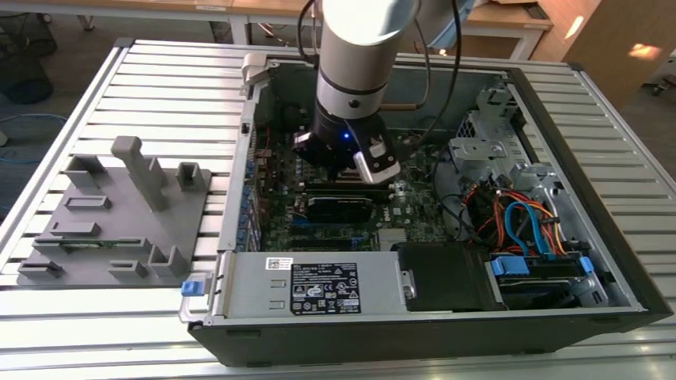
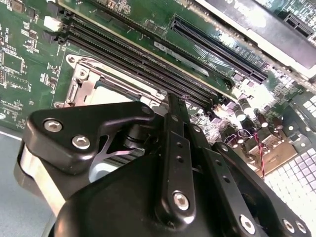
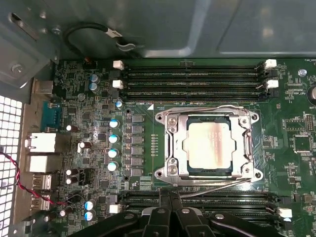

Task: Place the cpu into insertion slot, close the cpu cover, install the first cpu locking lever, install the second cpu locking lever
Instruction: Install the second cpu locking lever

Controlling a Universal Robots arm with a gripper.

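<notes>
Cpu point(image 3: 209, 145) (dull silver square) sits under the thin metal cpu cover point(image 3: 173, 148); clenched black end effector point(image 3: 170, 200) hovers nearby.

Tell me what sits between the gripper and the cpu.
In the first wrist view, black memory slots and a thin wire lever lie between the gripper and the cpu.

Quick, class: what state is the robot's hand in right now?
Hand: shut, holding nothing, hovering by the edge of the cover that lies closed over the cpu.
</notes>
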